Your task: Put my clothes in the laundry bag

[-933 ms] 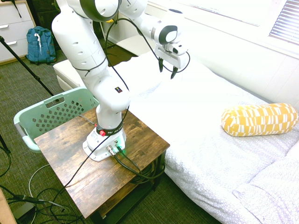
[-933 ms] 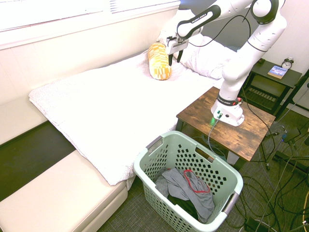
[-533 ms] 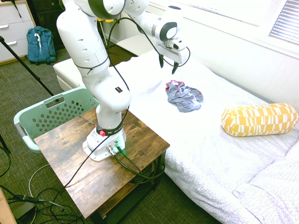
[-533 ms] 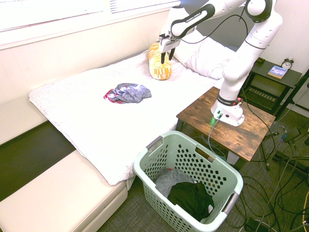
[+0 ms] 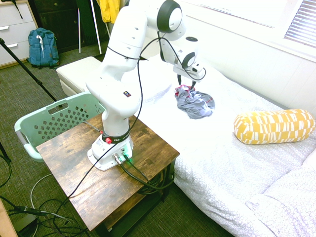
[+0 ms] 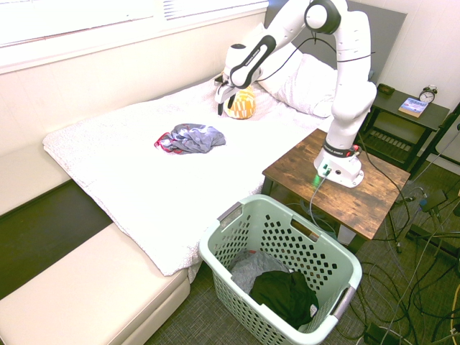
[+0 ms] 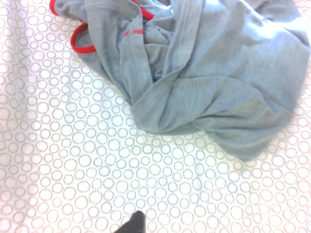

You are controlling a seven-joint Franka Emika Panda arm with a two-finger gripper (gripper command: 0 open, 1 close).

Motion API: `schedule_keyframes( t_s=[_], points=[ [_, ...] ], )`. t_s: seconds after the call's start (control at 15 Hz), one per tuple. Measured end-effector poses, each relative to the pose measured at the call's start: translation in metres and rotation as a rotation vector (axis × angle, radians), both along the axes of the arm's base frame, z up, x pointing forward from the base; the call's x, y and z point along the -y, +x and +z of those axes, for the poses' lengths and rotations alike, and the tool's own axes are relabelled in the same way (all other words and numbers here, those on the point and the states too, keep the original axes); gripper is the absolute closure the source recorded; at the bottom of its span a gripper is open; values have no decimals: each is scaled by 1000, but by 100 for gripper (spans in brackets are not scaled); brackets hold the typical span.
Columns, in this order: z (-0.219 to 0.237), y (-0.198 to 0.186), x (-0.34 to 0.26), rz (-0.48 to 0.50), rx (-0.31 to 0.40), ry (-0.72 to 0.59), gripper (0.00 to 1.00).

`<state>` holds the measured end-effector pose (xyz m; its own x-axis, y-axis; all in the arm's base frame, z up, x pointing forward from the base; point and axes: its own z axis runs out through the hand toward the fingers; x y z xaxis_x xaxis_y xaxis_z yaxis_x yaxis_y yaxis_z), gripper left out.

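Observation:
The clothes (image 5: 195,102), a crumpled grey garment with red trim, lie on the white bed (image 5: 232,163). In the second exterior view the clothes (image 6: 190,137) are near the middle of the mattress. My gripper (image 5: 186,83) hangs open just above the garment's far edge, not touching it. It also shows as the gripper (image 6: 223,106) in front of the yellow pillow. The wrist view is filled by the clothes (image 7: 204,73) on the dotted sheet. The laundry bag (image 6: 215,241), a mint-green perforated basket, stands on the floor at the bed's foot and holds a dark garment (image 6: 284,295).
A yellow patterned bolster (image 5: 274,126) lies toward the head of the bed, with white pillows (image 6: 309,83) behind it. The wooden side table (image 5: 64,163) stands beside the bed, next to the basket. A blue backpack (image 5: 42,47) and a yellow jacket (image 5: 109,9) are at the far wall.
A second ago the grey garment was in the basket; since half a second ago it lies on the bed. The arm has swung down, bringing the open gripper close above it.

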<state>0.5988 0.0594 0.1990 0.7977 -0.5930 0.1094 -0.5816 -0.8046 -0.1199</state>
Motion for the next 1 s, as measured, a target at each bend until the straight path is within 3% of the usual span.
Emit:
schedule_keyframes(
  t_s=[0.27,0.53,0.8,0.87,1.0],
  points=[
    [-91,53,9,19,-22,-16,0],
    [-190,76,14,59,-35,-33,0],
    [-229,104,8,100,-4,-65,0],
    [-234,111,6,103,-13,-65,100],
    [-245,120,6,104,-31,-66,100]
  ],
)
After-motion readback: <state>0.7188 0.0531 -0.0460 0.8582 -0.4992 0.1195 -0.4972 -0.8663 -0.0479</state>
